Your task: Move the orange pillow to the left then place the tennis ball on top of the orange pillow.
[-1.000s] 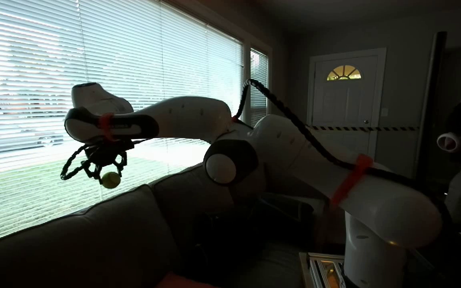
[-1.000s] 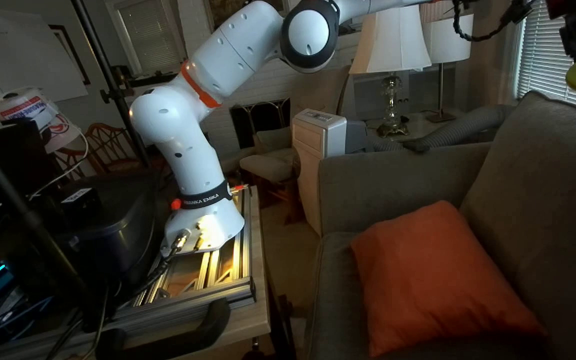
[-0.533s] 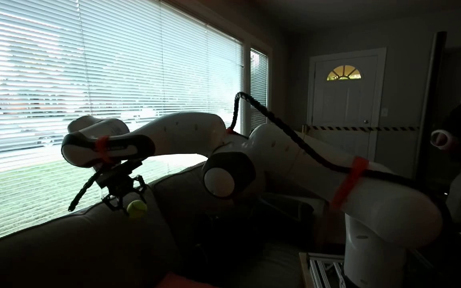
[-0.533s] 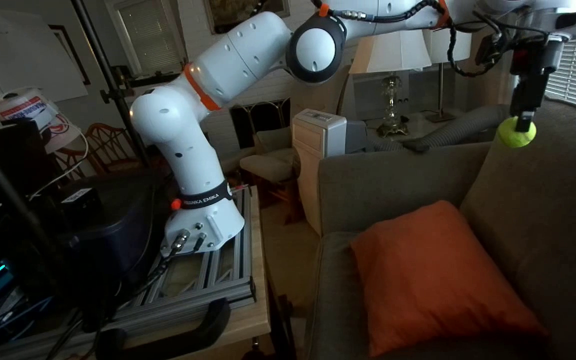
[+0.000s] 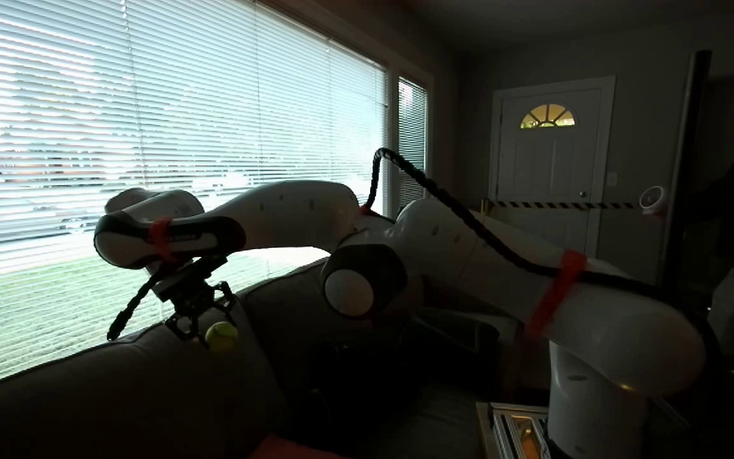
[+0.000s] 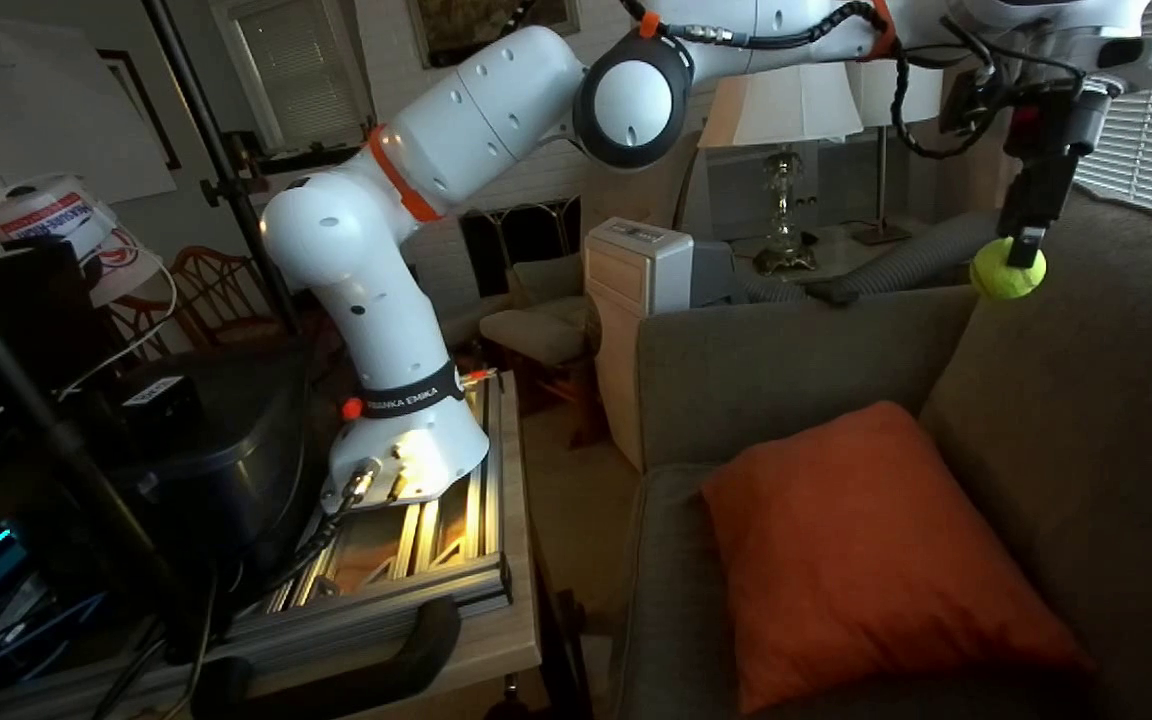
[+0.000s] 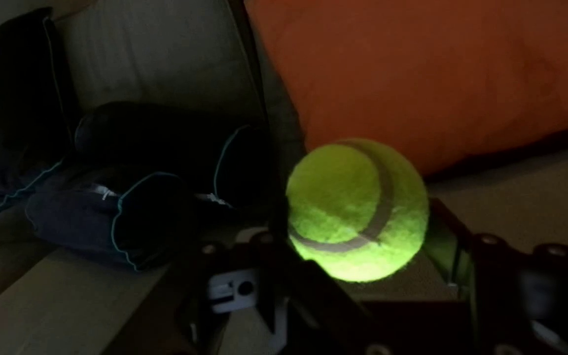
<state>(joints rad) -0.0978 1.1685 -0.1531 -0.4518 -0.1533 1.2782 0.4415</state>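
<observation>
I find my gripper (image 7: pixel 361 222) pinching the tennis ball (image 6: pixel 996 272) above the sofa (image 6: pixel 786 370); in an exterior view the orange pillow (image 6: pixel 876 560) lies at seven o'clock from the ball. For placement, I should centre over the pillow, descend until it bears the ball, and release slowly to prevent rolling.
</observation>
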